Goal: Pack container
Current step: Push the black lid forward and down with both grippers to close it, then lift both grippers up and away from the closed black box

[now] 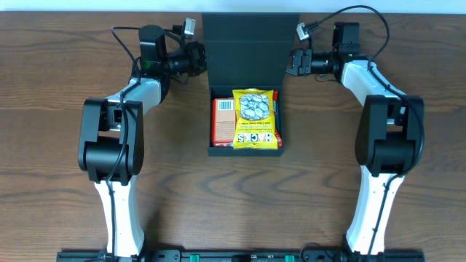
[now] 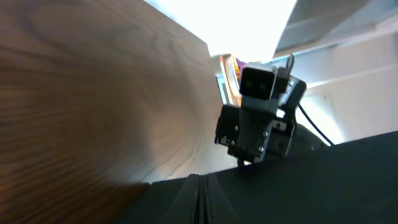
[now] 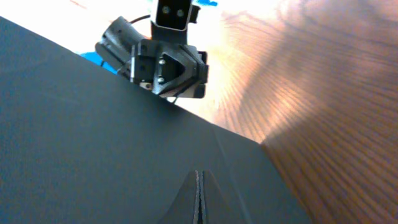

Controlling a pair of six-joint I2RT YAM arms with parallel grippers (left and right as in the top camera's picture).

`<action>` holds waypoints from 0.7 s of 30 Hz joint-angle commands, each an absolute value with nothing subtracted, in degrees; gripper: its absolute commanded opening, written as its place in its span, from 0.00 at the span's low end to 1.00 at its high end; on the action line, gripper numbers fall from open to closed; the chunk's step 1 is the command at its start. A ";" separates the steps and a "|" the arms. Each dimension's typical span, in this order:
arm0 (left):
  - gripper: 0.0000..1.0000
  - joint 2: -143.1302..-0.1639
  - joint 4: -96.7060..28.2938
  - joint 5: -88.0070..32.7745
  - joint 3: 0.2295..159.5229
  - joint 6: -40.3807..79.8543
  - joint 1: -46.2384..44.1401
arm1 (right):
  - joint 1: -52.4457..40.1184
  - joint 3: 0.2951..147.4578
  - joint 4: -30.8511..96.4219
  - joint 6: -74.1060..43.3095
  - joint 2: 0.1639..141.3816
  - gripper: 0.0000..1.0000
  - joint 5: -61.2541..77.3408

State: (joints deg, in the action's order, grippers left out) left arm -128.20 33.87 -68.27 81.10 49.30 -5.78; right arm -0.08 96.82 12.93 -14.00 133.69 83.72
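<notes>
Container: the dark square container [image 1: 245,151] sits open at the centre of the wooden tabletop [image 1: 58,73], between the two arms.
Lid flap: the lid flap [image 1: 250,36] is swung back toward 12 o'clock from the box and fills the lower part of both wrist views as a plain dark sheet.
Contents: a yellow packet [image 1: 255,116] lies on the 3 o'clock side of the box. It partly overlaps an orange packet [image 1: 220,124] on the 9 o'clock side.
Left pincer: the left pincer [image 1: 199,60] is at the flap's 9 o'clock edge, pointing toward 3 o'clock. In its wrist view the fingers [image 2: 189,200] are drawn together, with only a thin line between them, and nothing shows between the tips. Whether they touch the flap cannot be told.
Right pincer: the right pincer [image 1: 293,62] is at the flap's 3 o'clock edge, pointing toward 9 o'clock. Its fingers [image 3: 206,198] are likewise pressed narrow, and contact with the flap is unclear.
Across the flap: each wrist camera sees the other pincer just beyond the flap's far edge.
</notes>
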 commanded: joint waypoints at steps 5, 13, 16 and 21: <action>0.06 -129.12 34.63 -73.12 82.02 47.48 -4.73 | 0.97 97.41 12.80 -13.19 134.15 0.02 88.99; 0.06 -129.12 34.70 -75.13 82.02 46.61 -3.73 | 2.02 97.41 12.80 -13.21 134.15 0.02 88.92; 0.06 -129.12 34.85 -76.40 82.02 46.22 -3.73 | 2.63 97.41 12.80 -13.21 134.15 0.01 88.97; 0.06 -129.12 35.03 -76.53 82.02 46.22 -3.73 | 3.40 97.41 12.80 -13.23 134.15 0.01 88.95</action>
State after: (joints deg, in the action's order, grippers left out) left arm -128.20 34.59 -75.07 81.10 47.72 -3.86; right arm 2.44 96.82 12.91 -14.00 133.69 87.48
